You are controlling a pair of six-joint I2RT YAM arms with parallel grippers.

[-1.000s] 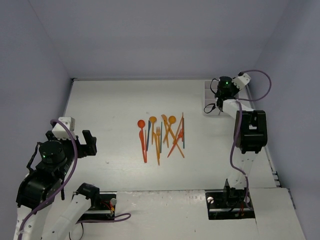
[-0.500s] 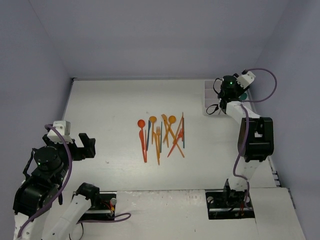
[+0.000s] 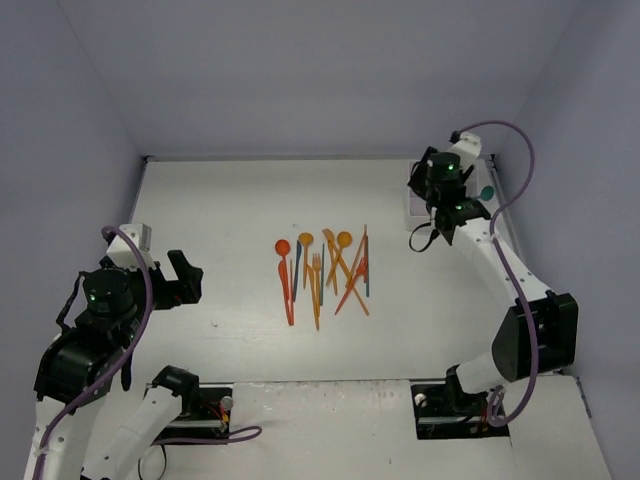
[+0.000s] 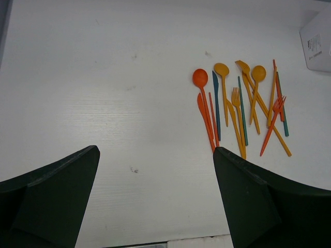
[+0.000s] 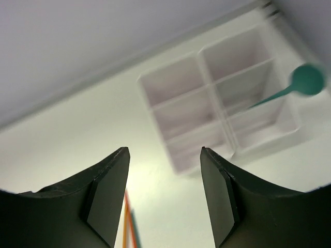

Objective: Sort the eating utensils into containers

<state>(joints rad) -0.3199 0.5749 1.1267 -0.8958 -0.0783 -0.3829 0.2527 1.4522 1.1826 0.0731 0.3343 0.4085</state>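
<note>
Left wrist view — thin utensils [image 4: 241, 111], likely light and slippery, pinch mid-handle — left gripper [image 4: 155, 150] spread wide, right gripper [image 5: 163, 155] part-spread, both empty.

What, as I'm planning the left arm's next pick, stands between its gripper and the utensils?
Nothing visible. The left gripper is open, and only bare table lies between it and the utensils. The tray sits off beyond the pile, out of that path.
</note>
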